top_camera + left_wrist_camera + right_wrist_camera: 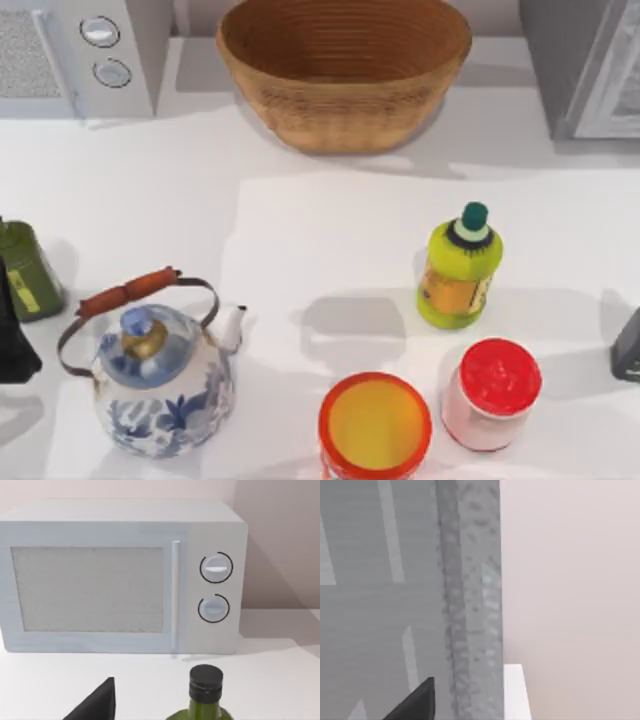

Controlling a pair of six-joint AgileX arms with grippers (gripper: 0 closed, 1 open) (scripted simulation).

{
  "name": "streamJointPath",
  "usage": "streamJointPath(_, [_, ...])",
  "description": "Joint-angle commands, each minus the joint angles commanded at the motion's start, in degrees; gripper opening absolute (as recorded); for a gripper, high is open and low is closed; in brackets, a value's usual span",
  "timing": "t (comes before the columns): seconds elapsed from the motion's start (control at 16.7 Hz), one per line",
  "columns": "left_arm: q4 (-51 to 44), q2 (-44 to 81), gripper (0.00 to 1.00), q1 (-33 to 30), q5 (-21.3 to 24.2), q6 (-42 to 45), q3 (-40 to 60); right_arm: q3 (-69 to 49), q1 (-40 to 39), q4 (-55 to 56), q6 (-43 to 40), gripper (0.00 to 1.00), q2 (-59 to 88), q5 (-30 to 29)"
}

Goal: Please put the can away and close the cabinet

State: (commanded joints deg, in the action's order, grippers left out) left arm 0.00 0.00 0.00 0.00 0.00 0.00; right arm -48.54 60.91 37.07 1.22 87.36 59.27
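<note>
Cans wait upright at the near side of the white table (320,230), right of centre: a red-lid can (491,392) and, just to its left, an orange can (375,425) with a yellow top. Which of the two the task means is not certain from this moment. Both stand with their long axes vertical and their lids turned to the overhead camera.

The right gripper (628,348) sits low at the table's right edge, level with the red-lid can and well apart from it. That can lies to its left with nothing between them, and the right arm is plainly the nearer one. A yellow bottle (459,268) stands just beyond the red-lid can, on the far side, and would likely crowd a reach from that direction.

The cabinet (590,70) rises at the far right corner, and the right wrist camera looks onto its grey side (395,580).

The left gripper (12,345) sits at the left edge beside a green bottle (30,270), near a kettle (160,375). Its wrist camera faces the microwave (120,580).

Whether either gripper is released or clenched cannot be told. Neither holds a can.
</note>
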Motion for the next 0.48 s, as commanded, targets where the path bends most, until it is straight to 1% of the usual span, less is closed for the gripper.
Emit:
streamJointPath(0.3, [0.00,0.00,1.00,0.00,0.00,0.00,0.00,-23.09,0.06,-28.42,-0.07,1.00,-3.56,0.62])
streamJointPath(0.48, [0.00,0.00,1.00,0.00,0.00,0.00,0.00,-35.78,-0.40,-43.17,0.01,1.00,-6.07,0.66])
